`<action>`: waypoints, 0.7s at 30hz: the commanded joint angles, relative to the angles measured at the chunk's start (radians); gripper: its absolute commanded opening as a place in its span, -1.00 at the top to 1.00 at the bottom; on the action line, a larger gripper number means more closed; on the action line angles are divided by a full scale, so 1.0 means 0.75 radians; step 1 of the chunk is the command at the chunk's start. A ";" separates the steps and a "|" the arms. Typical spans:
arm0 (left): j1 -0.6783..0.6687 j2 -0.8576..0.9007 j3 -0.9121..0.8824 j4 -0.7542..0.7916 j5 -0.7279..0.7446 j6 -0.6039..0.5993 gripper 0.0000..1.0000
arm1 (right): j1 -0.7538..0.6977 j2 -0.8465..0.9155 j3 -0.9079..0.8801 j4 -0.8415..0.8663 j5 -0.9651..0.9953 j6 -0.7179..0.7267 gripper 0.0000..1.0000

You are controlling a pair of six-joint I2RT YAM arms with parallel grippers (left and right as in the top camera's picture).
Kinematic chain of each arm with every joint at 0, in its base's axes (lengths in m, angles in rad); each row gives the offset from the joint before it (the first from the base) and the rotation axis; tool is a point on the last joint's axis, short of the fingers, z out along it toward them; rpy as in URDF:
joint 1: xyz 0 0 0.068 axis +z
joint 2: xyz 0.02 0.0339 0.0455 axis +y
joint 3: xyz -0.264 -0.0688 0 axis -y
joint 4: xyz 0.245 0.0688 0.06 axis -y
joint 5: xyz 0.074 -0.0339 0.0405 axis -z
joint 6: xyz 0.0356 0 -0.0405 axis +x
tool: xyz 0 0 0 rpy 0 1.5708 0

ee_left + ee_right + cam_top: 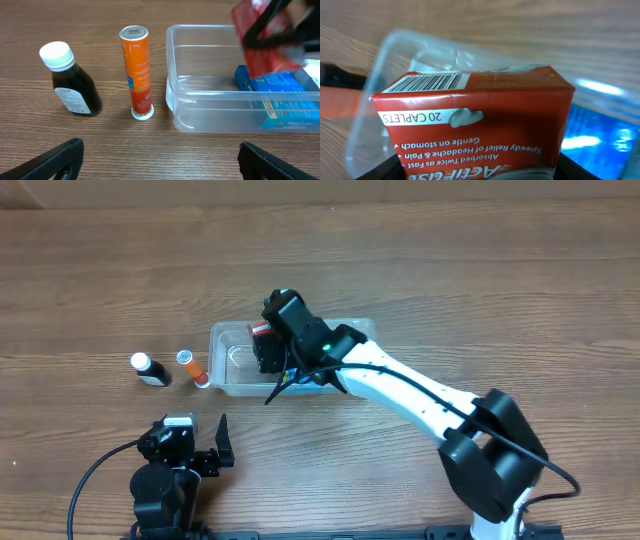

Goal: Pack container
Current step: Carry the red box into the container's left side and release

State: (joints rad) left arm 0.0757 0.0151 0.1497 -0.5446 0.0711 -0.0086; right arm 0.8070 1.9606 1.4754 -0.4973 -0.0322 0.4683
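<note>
The clear plastic container (225, 340) lies mid-table; it also shows in the left wrist view (200, 120) and the right wrist view (385, 55). A blue box (280, 100) lies inside it. My right gripper (268, 345) is shut on a red medicine box (480, 125) and holds it over the container's left half; the red box also shows in the left wrist view (265, 37). An orange tube (136, 70) and a dark bottle with a white cap (70, 82) stand left of the container. My left gripper (160, 160) is open and empty, in front of them.
The wooden table (450, 270) extends on all sides. The right arm (420, 395) reaches diagonally from the front right to the container. The left arm's base (165, 480) sits at the front left.
</note>
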 commanded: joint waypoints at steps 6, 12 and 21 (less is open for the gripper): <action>-0.006 -0.014 -0.006 0.009 -0.009 -0.018 -1.00 | 0.051 0.060 0.008 0.024 -0.029 0.116 -0.37; -0.006 -0.014 -0.006 0.009 -0.009 -0.018 -1.00 | 0.052 0.060 0.007 0.002 -0.047 0.115 -0.39; -0.006 -0.014 -0.006 0.009 -0.009 -0.018 -1.00 | 0.057 0.068 0.007 0.068 -0.099 0.156 -0.39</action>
State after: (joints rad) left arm 0.0757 0.0151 0.1497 -0.5446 0.0711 -0.0086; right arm 0.8406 2.0060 1.4754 -0.4595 -0.0982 0.5625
